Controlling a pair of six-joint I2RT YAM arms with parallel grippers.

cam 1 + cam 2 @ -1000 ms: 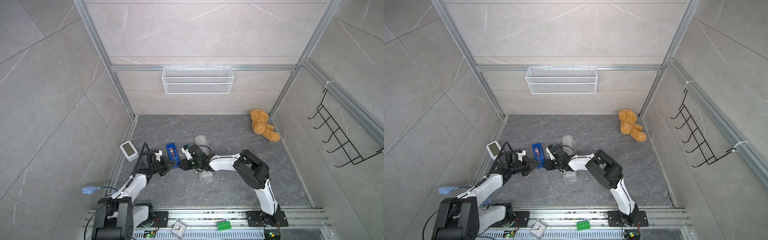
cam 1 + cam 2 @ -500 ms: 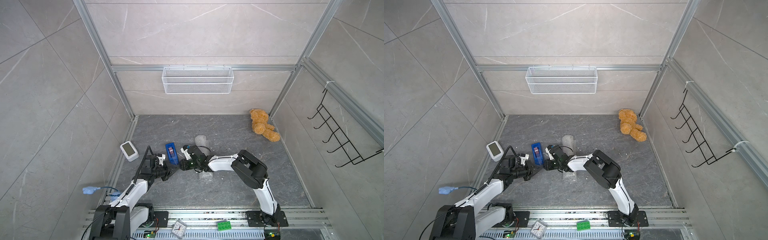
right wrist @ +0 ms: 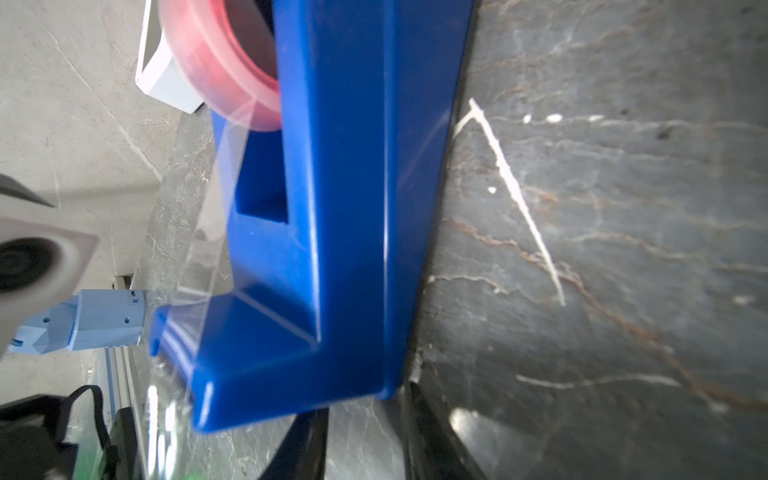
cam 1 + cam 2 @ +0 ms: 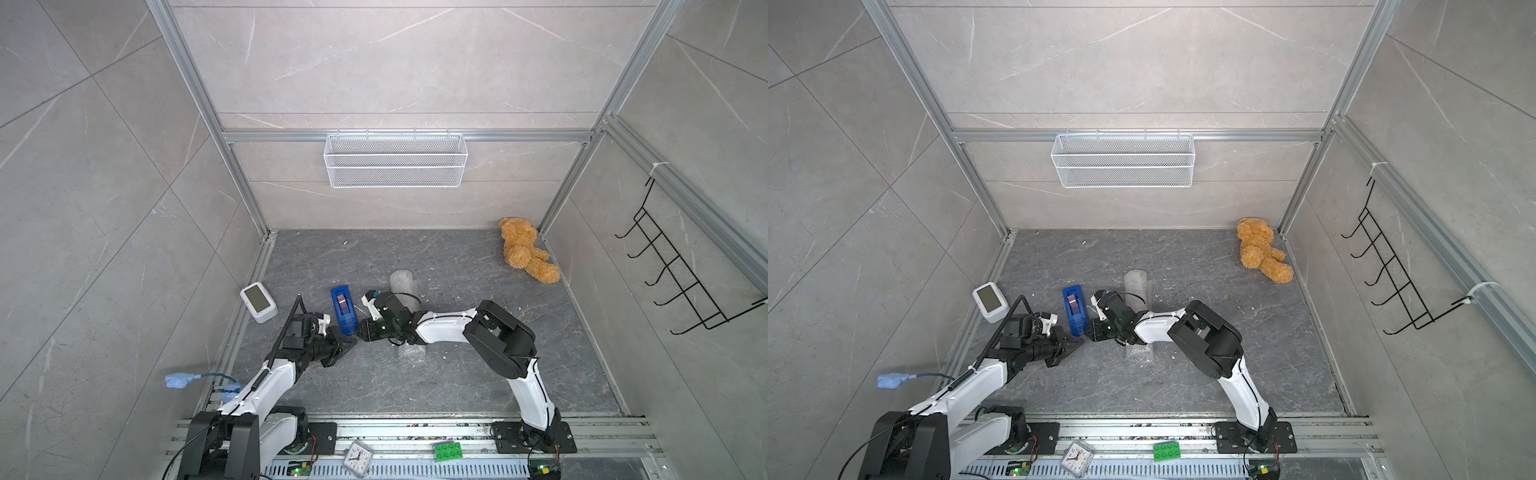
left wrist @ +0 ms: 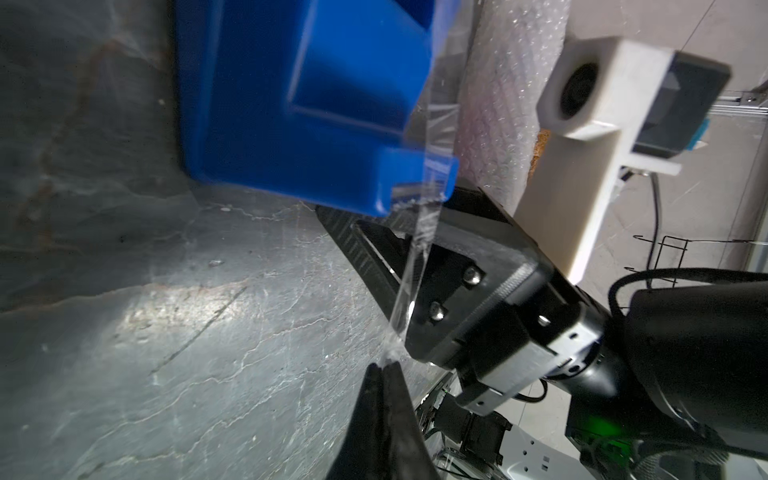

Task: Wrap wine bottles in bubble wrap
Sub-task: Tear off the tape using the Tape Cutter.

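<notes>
The left gripper (image 5: 384, 368) is clamped on the tape (image 5: 415, 266); the right gripper (image 4: 360, 330) is part-open, braced at the dispenser (image 4: 344, 309). Tape should be drawn taut across the cutter. The bubble-wrapped bottle (image 4: 401, 283) lies centre frame, behind.

Grey stone floor (image 4: 457, 374), blue tape dispenser (image 4: 343, 309), bubble-wrap roll (image 4: 401, 282), teddy bear (image 4: 525, 249)

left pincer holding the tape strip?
Yes, the left pincer is shut on the clear tape strip running from the blue dispenser.
</notes>
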